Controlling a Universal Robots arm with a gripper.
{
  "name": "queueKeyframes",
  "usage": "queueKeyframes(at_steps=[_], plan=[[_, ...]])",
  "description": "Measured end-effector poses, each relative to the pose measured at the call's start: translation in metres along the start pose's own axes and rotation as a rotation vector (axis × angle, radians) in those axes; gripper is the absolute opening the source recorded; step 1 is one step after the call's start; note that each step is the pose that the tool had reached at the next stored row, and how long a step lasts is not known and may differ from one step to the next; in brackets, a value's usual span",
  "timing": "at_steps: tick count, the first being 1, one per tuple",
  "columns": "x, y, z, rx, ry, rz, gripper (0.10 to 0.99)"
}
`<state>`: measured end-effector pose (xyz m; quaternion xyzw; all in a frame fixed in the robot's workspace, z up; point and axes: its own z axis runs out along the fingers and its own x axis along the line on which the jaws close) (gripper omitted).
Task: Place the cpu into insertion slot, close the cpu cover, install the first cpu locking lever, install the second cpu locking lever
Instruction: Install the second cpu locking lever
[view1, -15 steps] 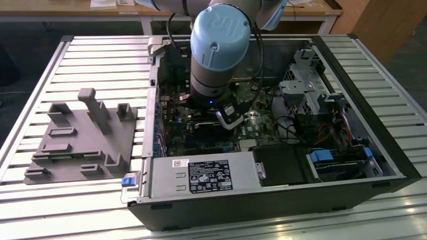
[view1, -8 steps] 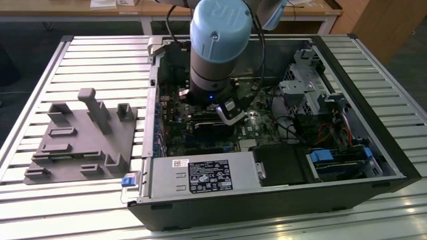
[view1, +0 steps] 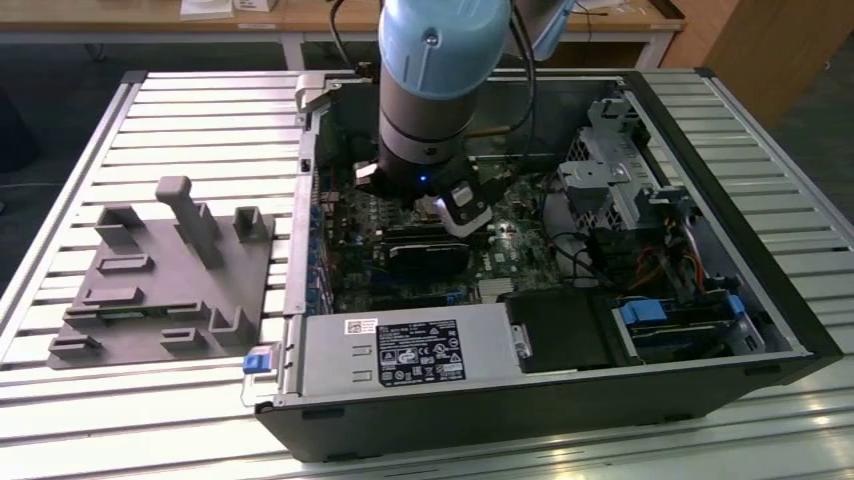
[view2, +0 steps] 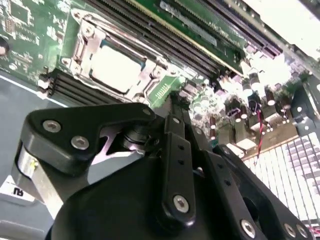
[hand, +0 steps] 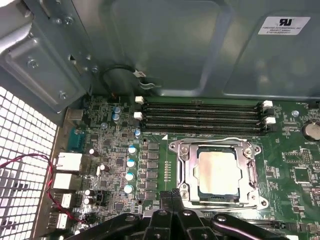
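On the slatted metal table (view1: 80, 150), at the exterior view's left, a grey fixture block (view1: 160, 270) with upright pegs is sitting beside the open computer case (view1: 534, 420). Moving rightward, a blue tab (view1: 260, 360) is showing at the case's near corner, and the power supply (view1: 400, 350) is carrying a black printed label (view1: 416, 352) and a small white sticker (view1: 363, 325), their writing too small to make out. The pale blue arm (view1: 427, 90) is reaching down over the motherboard (view1: 534, 250), with the gripper (view1: 454, 215) hanging just above the board, and the metal drive cage (view1: 627, 170) is standing farther to the exterior view's right. In the first wrist view the gripper's (hand: 172, 195) black fingers are pressing together with nothing between them, hovering just beside the socket. The cpu (hand: 217, 170) is lying flat in the insertion slot (hand: 218, 197), its silvery top showing through the window of the cpu cover (hand: 182, 165), which is lying down around it. Long memory slots (hand: 200, 117) are running beside the socket, and a white label (hand: 284, 25) is sticking to the case wall.
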<state>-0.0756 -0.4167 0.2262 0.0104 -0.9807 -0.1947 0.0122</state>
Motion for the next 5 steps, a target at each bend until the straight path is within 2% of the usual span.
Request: queueKeyframes(at_steps=[5], plan=[[0.0000,0.0000,-0.0001,0.000,0.0000,0.000,0.106]])
